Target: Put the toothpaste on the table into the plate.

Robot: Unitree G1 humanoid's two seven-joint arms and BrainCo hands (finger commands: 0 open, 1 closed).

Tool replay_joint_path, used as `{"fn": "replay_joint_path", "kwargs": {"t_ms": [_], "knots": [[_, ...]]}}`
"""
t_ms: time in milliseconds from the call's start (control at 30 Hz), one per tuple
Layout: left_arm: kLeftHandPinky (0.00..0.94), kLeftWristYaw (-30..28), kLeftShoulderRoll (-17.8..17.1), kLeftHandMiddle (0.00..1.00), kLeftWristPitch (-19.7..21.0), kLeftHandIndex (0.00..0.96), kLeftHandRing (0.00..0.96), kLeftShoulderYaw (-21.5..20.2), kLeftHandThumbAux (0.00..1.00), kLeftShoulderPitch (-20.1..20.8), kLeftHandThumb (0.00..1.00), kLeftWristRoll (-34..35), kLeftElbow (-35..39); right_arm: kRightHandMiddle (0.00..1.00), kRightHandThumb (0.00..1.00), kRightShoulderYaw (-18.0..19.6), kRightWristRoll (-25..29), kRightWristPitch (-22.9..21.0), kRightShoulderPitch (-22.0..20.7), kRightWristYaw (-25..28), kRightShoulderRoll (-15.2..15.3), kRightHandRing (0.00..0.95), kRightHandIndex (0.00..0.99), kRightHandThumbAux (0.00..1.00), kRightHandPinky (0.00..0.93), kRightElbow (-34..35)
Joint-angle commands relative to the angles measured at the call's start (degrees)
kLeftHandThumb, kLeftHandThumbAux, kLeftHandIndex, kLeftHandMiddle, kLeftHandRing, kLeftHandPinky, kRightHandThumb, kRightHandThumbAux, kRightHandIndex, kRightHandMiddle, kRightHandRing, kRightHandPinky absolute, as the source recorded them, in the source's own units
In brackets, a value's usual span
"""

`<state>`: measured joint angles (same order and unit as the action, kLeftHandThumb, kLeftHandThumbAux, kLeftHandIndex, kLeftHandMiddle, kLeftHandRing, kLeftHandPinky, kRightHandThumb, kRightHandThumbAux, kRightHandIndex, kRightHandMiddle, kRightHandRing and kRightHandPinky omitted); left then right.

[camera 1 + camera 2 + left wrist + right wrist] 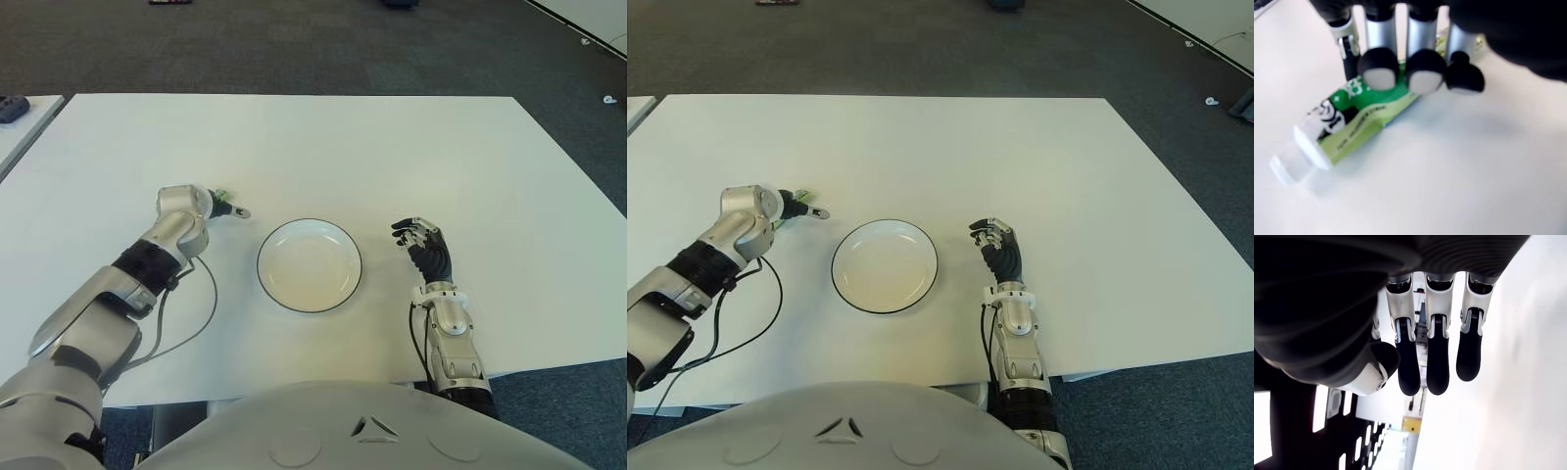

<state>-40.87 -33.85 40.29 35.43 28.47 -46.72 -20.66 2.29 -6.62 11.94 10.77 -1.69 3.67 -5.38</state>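
The toothpaste [1352,122] is a green tube with a clear cap, lying flat on the white table [392,157] to the left of the plate. Its green end [223,194] peeks out from under my left hand [211,208]. In the left wrist view that hand's fingertips [1420,78] curl in above the tube; the thumb is hidden. The white plate [309,264] with a dark rim stands empty at the table's middle front. My right hand [421,240] shows to the right of the plate, its fingers [1437,367] relaxed and holding nothing.
A cable [201,313] loops from my left forearm across the table near the front edge. Another white table's corner [20,113] with a dark object shows at the far left. Dark carpet [294,44] lies beyond the table.
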Motion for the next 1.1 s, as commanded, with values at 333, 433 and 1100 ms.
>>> {"fn": "replay_joint_path", "kwargs": {"t_ms": [333, 433, 1100], "knots": [[0.911, 2.35, -2.0, 0.911, -2.49, 0.845, 0.902, -0.31, 0.243, -5.23, 0.102, -1.92, 2.18, 0.446, 0.705, -0.08, 0.15, -1.24, -0.7, -0.19, 0.18, 0.44, 0.42, 0.73, 0.446, -0.41], [0.611, 5.74, -2.47, 0.622, -3.22, 0.599, 0.581, -0.53, 0.216, -6.71, 0.175, -3.3, 2.55, 0.442, 0.705, -0.03, 0.06, -1.64, -0.61, -0.36, 0.13, 0.435, 0.421, 0.73, 0.437, -0.22], [0.0, 33.88, 1.08, 0.0, 3.84, 0.0, 0.0, -9.43, 0.227, -17.17, 0.393, -12.65, 12.8, 0.439, 0.705, -0.49, 0.01, -1.08, -0.05, -0.53, 0.13, 0.425, 0.422, 0.73, 0.432, -0.05]]}}
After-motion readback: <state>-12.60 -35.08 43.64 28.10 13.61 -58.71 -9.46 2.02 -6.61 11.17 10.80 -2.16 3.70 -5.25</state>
